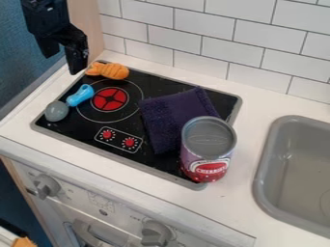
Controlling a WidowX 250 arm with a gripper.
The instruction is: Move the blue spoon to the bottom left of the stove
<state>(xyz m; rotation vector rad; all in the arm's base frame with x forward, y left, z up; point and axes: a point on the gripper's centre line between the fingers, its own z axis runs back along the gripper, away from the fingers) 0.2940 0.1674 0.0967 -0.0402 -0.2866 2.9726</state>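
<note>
My gripper (63, 61) is spread open. The blue spoon (71, 101) looks light and hard; I'd pinch its fat handle (82, 94).

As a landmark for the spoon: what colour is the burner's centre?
The centre is red with a black cross, best seen in camera view.

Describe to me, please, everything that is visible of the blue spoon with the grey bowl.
The blue-handled spoon with a rounded grey bowl looks like smooth plastic. Its short, thick handle has a paler patch near the end. It lies on the black stove top, left of the red burner, with the handle over the printed outer ring and the bowl close to the left rim. The bowl seems domed side up. Nothing holds it.
</note>
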